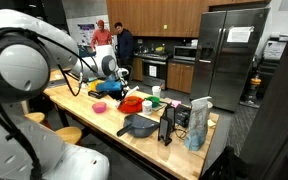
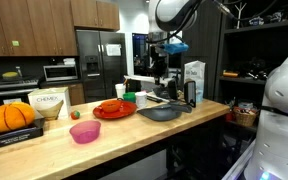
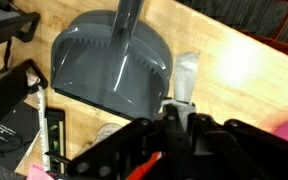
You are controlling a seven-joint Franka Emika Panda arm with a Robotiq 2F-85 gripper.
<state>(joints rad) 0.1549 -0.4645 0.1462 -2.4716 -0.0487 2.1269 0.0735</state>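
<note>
I log the tool (image 3: 181,118) with its fingers nearly closed, hanging above the desk (image 3: 244,70); something is pinched. Nearest, held between its tips: a long white object (image 3: 186,76). Just beside that: the grey dustpan (image 3: 109,60), flat on the desk, handle pointing away from the tool. Off to the side: a black box (image 3: 9,115). Farther out, in an exterior view: a red plate (image 2: 114,110), then a pink bowl (image 2: 85,131).

Bare worktop (image 2: 130,136) lies between pink bowl (image 2: 85,131) and grey dustpan (image 2: 160,113); red plate (image 2: 114,110) and tall white bag (image 2: 193,80) hem the dustpan.
</note>
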